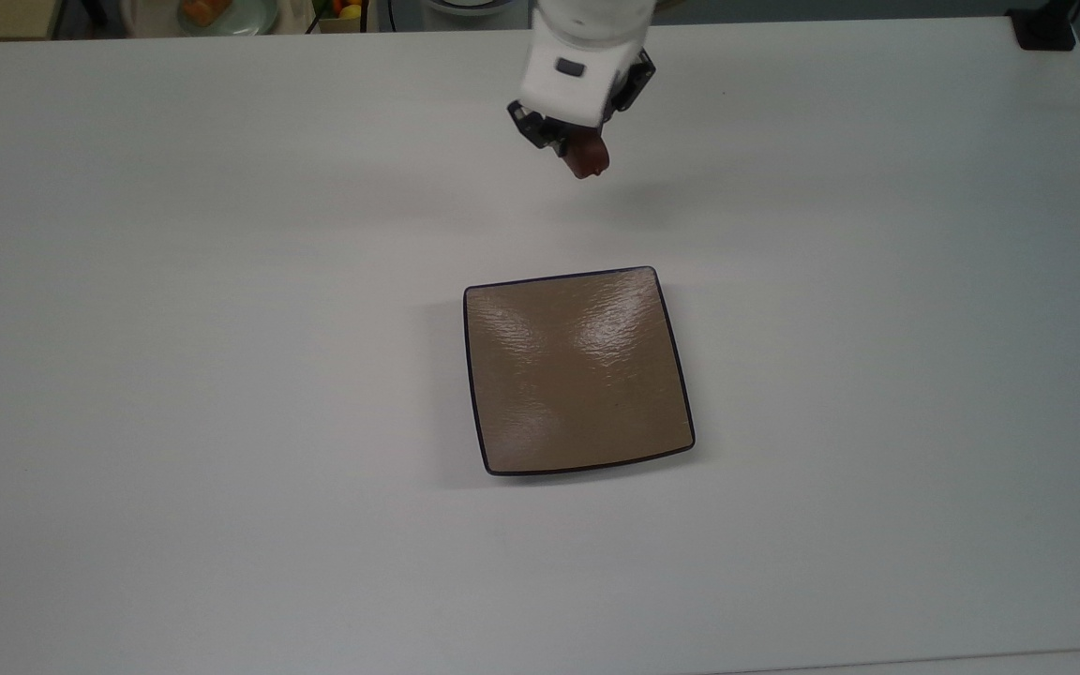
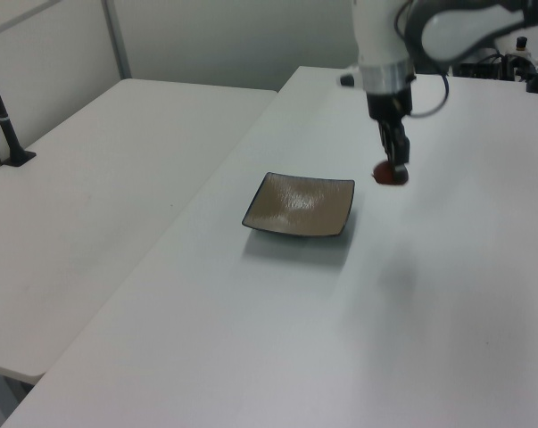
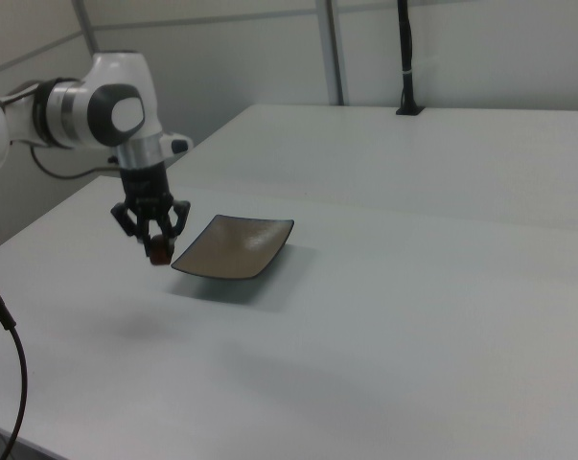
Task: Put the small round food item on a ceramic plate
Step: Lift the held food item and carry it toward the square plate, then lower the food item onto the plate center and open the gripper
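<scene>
Carrying the small round food item [image 1: 589, 159] in closed fingers, the gripper [image 1: 582, 150] sits above the ceramic plate [image 1: 577, 370] in the top view, well apart from it; the plate is bare, ready to receive.

Left view: the item [image 2: 390, 173] hangs clear above the table [image 2: 277, 357], just to the right of the plate [image 2: 300, 205], its shadow lying nearer the camera. That height probably serves to clear the rim.

Right view: the gripper [image 3: 156, 247] points straight down, clamped on the item [image 3: 158, 254], to the left of the plate [image 3: 234, 247].
</scene>
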Action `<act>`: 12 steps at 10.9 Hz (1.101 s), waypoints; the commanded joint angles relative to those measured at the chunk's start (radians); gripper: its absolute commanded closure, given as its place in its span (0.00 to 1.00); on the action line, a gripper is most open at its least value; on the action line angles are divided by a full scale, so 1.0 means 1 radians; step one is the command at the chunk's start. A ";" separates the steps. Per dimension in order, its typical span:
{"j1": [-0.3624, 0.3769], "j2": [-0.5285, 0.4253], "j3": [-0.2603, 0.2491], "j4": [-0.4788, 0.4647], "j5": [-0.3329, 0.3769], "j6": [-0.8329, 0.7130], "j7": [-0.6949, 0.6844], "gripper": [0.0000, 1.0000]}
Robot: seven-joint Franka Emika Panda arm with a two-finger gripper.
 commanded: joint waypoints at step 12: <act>-0.104 0.358 -0.008 0.292 0.064 0.277 0.165 0.63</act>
